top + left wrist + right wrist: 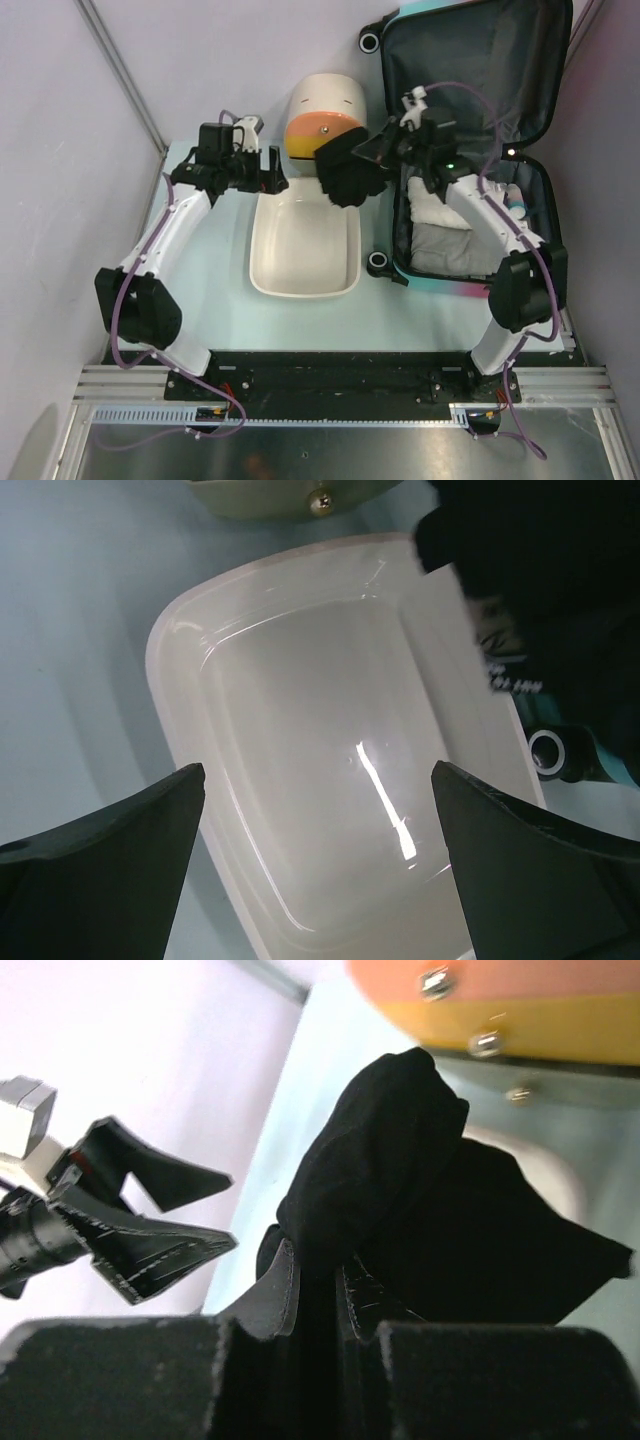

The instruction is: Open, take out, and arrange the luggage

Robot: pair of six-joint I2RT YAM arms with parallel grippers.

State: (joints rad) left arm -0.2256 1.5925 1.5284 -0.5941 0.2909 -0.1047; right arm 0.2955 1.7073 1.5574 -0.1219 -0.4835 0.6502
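Note:
The luggage (pixel 470 60) lies open at the right, its lid leaning back, dark grey lining showing, with white and grey folded cloths (pixel 440 225) in its lower half. My right gripper (pixel 368 152) is shut on a black garment (pixel 345 170) and holds it above the far end of the white tray (pixel 300 250); the garment (pixel 420 1200) hangs between its fingers in the right wrist view. My left gripper (pixel 272 170) is open and empty, just left of the garment, over the tray's (pixel 320 730) far left corner.
A cream cylindrical box with orange-yellow drawers (pixel 320 115) stands behind the tray; its drawers (pixel 500 1000) show in the right wrist view. A suitcase wheel (pixel 379 263) sits beside the tray's right edge. Walls close in at left and right.

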